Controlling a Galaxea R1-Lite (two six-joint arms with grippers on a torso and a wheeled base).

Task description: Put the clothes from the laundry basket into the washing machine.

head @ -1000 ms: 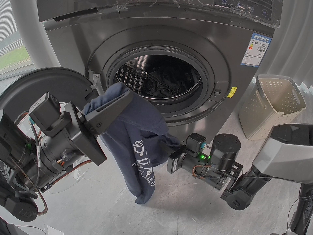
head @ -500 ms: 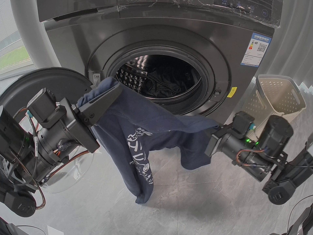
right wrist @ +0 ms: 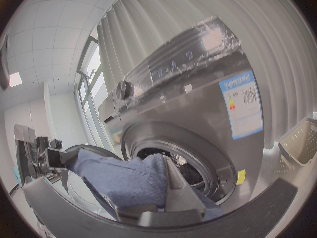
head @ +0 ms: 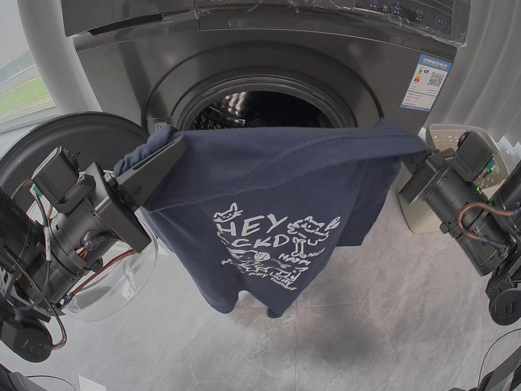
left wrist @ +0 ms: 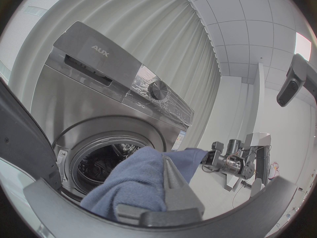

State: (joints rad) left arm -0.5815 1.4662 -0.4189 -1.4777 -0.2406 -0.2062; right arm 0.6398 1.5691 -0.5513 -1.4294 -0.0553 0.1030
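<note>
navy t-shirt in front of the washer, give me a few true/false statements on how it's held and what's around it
1. The navy t-shirt is gripped by both the left pincer and the right pincer. True.
2. The washing machine door is closed. False: it stands swung open on the robot's left.
3. The laundry basket stands on the floor at the machine's right side. True.
4. The t-shirt lies inside the laundry basket. False: it hangs spread out between the two pincers, in front of the drum opening.
5. The t-shirt's white print faces the head camera. True.
</note>
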